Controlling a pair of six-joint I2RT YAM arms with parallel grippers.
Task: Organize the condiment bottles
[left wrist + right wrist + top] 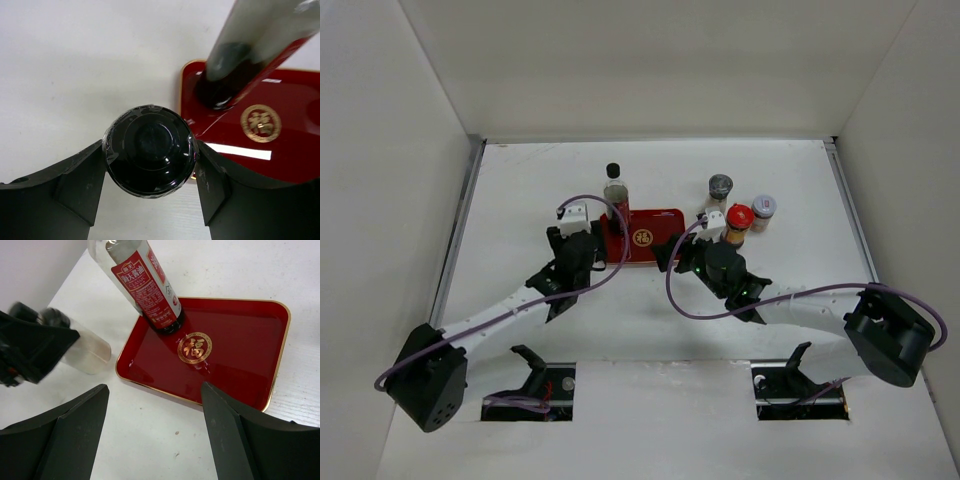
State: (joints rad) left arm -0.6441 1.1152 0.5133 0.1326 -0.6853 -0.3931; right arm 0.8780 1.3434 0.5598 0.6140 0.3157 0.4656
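Observation:
A tall black-capped dark bottle stands in the far left corner of the red tray; it also shows in the left wrist view and the right wrist view. My left gripper is shut on a clear shaker jar with a dark cap, just off the tray's left edge. My right gripper is open and empty over the table at the tray's near edge. A red-capped orange bottle, a grey-capped shaker and a small red-labelled jar stand right of the tray.
The tray holds only the tall bottle. White walls close in the table on the left, far and right sides. Two openings lie in the near edge by the arm bases.

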